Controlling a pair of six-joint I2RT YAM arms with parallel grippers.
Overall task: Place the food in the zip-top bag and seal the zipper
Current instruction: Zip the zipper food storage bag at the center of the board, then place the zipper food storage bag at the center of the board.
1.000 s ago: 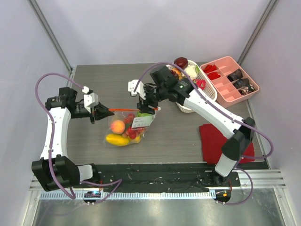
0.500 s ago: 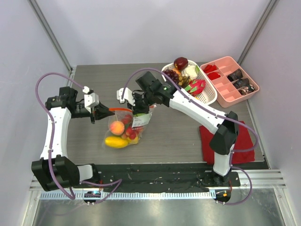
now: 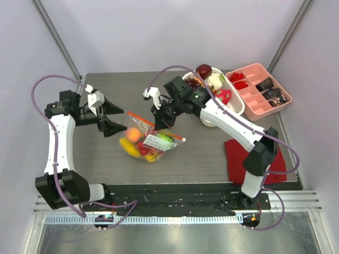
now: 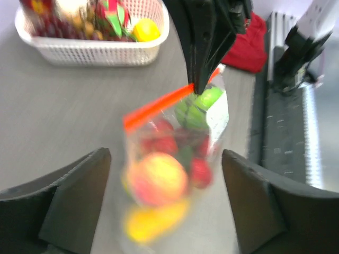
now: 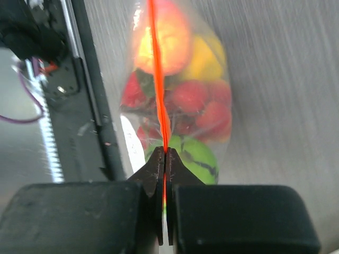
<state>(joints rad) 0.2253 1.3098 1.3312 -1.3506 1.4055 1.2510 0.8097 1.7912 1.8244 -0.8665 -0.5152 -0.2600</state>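
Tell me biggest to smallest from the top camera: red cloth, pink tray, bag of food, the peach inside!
Biggest: red cloth, though the right arm covers part.
Next: pink tray and zip-top bag, too alike to rank.
Smallest: peach.

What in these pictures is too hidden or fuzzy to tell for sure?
- Whether the orange strip is pressed shut all along: the right wrist view sees it edge-on, and the right pincer covers its near end.
- Fruit in the bag: blurred in the left wrist view.
- Dark bits in the pink tray: too small in the top view.
- White basket: cut off by the left wrist view's top edge.
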